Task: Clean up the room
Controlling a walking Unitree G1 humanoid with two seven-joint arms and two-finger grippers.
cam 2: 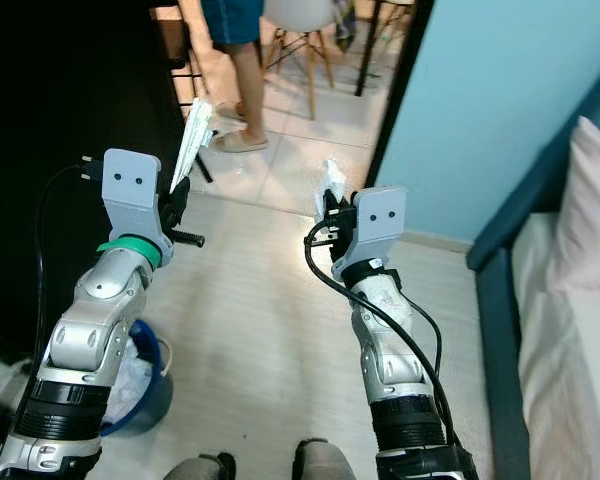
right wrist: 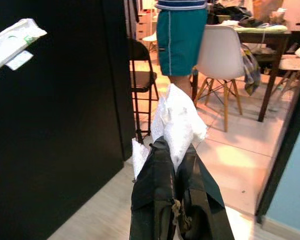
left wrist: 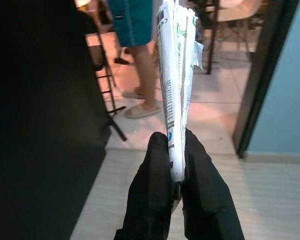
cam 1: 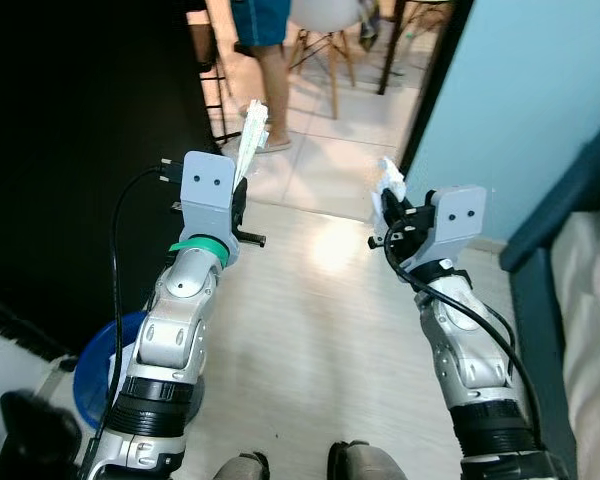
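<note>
Item one: blue bin (cam 2: pixel 145 375) on the floor beside the left arm, white waste already inside. Item two: flattened plastic wrapper (left wrist: pixel 176 75), white with green print, jaws of the left gripper (left wrist: pixel 175 165) pinching its lower end; likely light, limp and slick, so best held low; long axis upright, free end pointing toward the doorway (cam 1: pixel 420 100). Item three: crumpled white tissue (right wrist: pixel 177 122), nipped in the right gripper (right wrist: pixel 176 160); apparently soft, weightless and tearable, standing upward. Both items hang above the floor, short of the doorway.
</note>
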